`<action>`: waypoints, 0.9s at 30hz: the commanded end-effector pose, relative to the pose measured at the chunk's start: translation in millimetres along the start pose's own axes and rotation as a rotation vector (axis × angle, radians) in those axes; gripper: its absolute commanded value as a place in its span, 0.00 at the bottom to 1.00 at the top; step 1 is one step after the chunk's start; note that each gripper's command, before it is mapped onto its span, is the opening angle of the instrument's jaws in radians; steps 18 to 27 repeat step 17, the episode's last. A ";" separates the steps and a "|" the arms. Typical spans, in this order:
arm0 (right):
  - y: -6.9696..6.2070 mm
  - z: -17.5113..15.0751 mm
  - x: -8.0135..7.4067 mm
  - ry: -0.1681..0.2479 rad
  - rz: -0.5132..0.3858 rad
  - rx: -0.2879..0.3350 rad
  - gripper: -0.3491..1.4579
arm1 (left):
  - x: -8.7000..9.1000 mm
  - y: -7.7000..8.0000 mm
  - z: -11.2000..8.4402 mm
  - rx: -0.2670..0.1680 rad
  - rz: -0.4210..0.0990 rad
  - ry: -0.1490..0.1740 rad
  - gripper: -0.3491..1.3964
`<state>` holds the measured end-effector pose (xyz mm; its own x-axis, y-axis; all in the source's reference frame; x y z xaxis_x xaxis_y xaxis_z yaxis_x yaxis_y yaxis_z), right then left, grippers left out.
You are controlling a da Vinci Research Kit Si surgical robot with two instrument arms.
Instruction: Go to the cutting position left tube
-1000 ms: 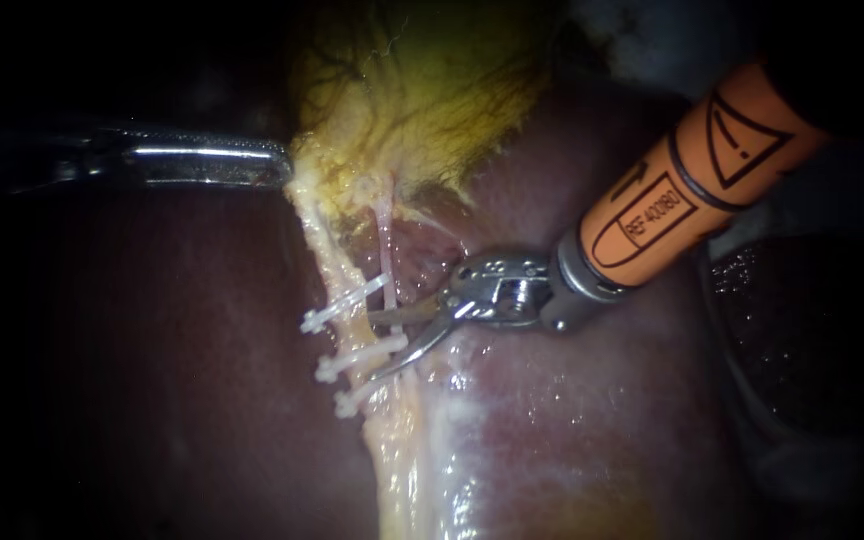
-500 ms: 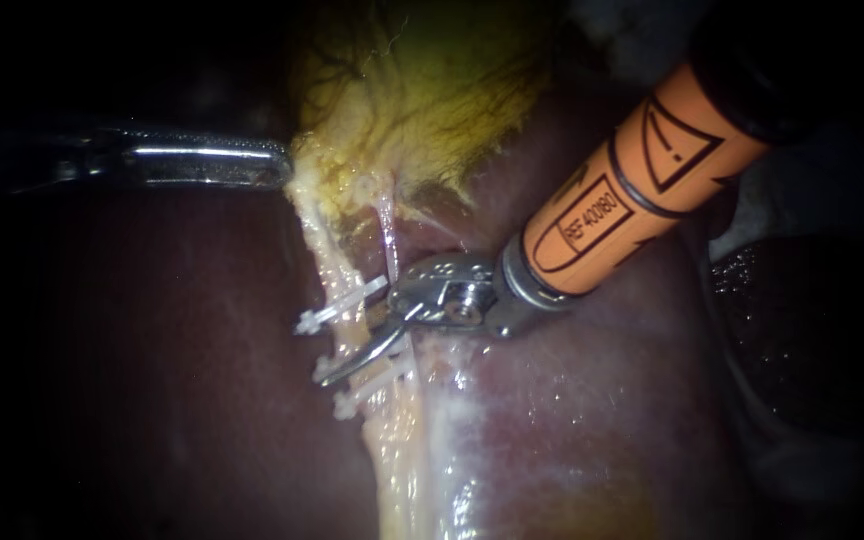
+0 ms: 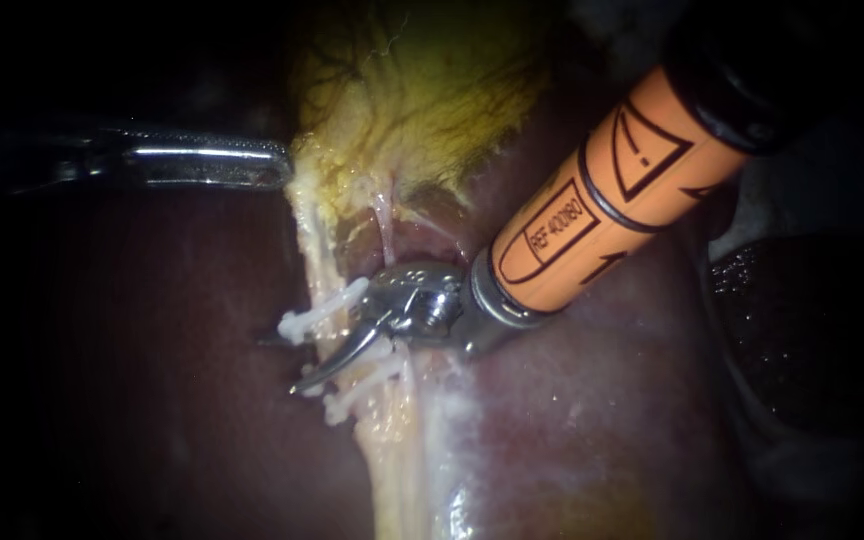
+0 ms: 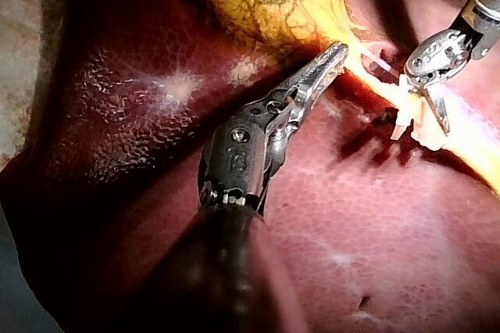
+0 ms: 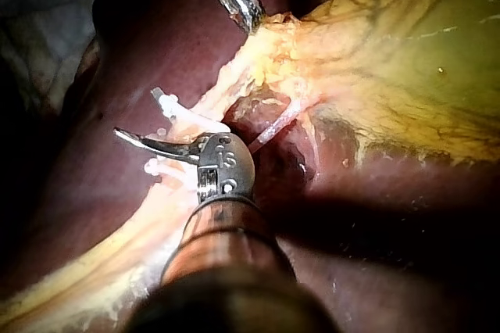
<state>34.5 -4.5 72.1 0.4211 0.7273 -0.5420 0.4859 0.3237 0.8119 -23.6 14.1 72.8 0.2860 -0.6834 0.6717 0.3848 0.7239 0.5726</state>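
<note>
Clipped left tube [image 3: 324,268] runs below gallbladder [image 3: 402,90], over liver [image 3: 152,350]. End effector of right instrument [image 3: 302,362] released, blades astride tube between clips [image 3: 314,314]. The left instrument [image 3: 280,165] is clenched on gallbladder. Risk: off-angle blades could nick a clip, liver underneath, or right tube [image 3: 384,225] just beside.

Left tube, clipped, with open blades astride it

The left tube [image 3: 318,255] is a pale yellow strand running down from the gallbladder [image 3: 422,90] over the dark liver [image 3: 182,380]. White clips [image 3: 314,314] cross it. The right instrument [image 3: 280,364] holds its blades apart around the tube just below the uppermost clip.
</note>
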 end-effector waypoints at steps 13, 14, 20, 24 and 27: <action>-1.7 0.5 1.3 0.019 0.001 0.026 0.91 | 0.0 0.0 0.0 0.000 0.000 0.000 0.00; -1.7 0.5 1.3 0.019 0.001 0.026 0.91 | 0.0 0.0 0.0 0.000 0.000 0.000 0.00; -1.7 0.5 1.2 0.018 0.007 0.026 0.91 | 0.0 0.0 0.0 0.000 0.000 0.000 0.00; -1.7 0.5 1.2 0.018 0.007 0.026 0.91 | 0.0 0.0 0.0 0.000 0.000 0.000 0.00; -1.7 0.5 1.2 0.018 0.007 0.026 0.91 | 0.0 0.0 0.0 0.000 0.000 0.000 0.00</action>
